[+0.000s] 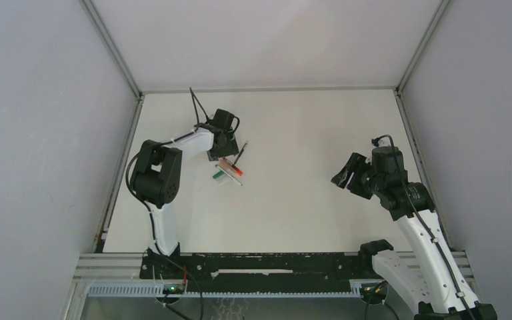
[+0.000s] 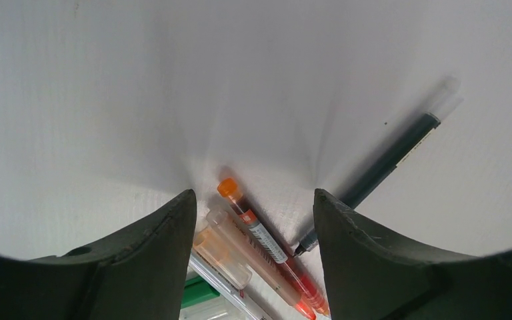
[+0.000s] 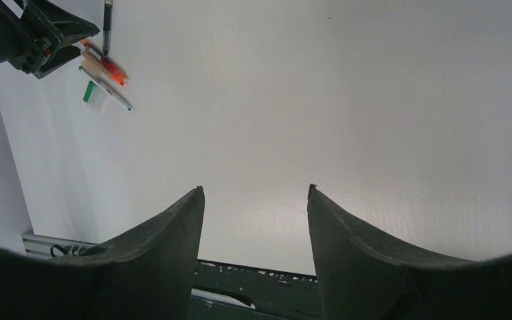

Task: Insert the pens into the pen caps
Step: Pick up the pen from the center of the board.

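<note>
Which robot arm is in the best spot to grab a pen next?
The left one. Its open left gripper hovers right over the pens, with a red pen lying between its jaws and the black pen just beside. The right gripper is open too, but hangs far from them.

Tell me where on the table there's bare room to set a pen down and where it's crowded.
Bare: the wide middle of the table, between the pens and the right fingers, and the far strip by the back wall. Crowded: the left side, where the left fingers stand over the pens.
</note>
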`<state>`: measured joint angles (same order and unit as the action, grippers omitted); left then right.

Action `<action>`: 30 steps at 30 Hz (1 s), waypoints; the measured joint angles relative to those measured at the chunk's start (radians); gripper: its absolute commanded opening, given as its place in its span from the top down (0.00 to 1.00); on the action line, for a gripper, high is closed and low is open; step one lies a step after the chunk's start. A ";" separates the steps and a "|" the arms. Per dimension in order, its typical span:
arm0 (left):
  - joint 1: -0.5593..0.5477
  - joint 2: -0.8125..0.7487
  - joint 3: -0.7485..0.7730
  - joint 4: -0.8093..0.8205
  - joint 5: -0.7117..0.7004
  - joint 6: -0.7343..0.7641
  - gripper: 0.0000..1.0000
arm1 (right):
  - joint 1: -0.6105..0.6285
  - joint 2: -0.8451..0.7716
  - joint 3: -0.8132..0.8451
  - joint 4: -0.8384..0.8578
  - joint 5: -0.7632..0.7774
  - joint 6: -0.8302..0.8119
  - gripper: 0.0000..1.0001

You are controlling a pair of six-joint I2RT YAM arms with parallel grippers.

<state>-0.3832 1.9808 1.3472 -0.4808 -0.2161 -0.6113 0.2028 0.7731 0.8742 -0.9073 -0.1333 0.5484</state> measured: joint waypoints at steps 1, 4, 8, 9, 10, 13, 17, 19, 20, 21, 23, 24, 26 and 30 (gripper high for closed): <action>-0.003 0.000 0.000 0.000 0.000 0.000 0.31 | 0.000 0.000 0.000 0.000 0.000 0.000 0.34; -0.010 0.000 0.000 0.000 0.001 0.000 0.31 | 0.000 0.000 0.000 0.000 0.000 0.000 0.34; -0.020 0.000 0.000 0.000 0.002 0.000 0.31 | 0.000 0.000 0.000 0.000 0.000 0.000 0.34; -0.023 0.000 0.000 0.000 0.002 0.000 0.31 | 0.000 0.001 0.000 0.000 0.000 0.001 0.34; -0.027 0.000 0.000 0.000 0.002 0.000 0.31 | 0.000 0.002 0.000 0.000 -0.001 0.001 0.34; -0.042 -0.005 -0.009 0.007 0.001 0.000 0.31 | 0.000 0.004 0.000 0.000 -0.002 0.001 0.34; -0.061 -0.011 -0.019 0.011 0.002 0.000 0.31 | 0.000 0.006 0.000 0.000 -0.003 0.001 0.34; -0.072 -0.011 -0.019 0.012 0.002 0.000 0.31 | 0.000 0.006 0.000 0.000 -0.003 0.001 0.34; -0.076 -0.011 -0.019 0.012 0.002 -0.001 0.31 | 0.000 0.006 0.000 0.000 -0.003 0.001 0.34; -0.081 -0.011 -0.019 0.012 0.002 -0.001 0.31 | 0.000 0.006 0.000 0.000 -0.003 0.001 0.34; -0.087 -0.011 -0.019 0.012 0.002 -0.001 0.31 | 0.000 0.007 0.000 0.000 -0.003 0.001 0.34; -0.090 -0.011 -0.019 0.012 0.002 -0.001 0.31 | 0.000 0.007 0.000 0.000 -0.003 0.001 0.34; -0.090 -0.011 -0.019 0.011 0.001 0.000 0.31 | 0.000 0.007 0.000 0.000 -0.003 0.001 0.34; -0.089 -0.011 -0.018 0.006 0.000 -0.001 0.30 | 0.000 0.007 -0.003 0.003 -0.007 0.001 0.35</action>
<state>-0.4725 1.9694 1.3296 -0.4744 -0.2157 -0.6121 0.2028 0.7803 0.8711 -0.9039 -0.1406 0.5495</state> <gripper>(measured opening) 0.691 0.655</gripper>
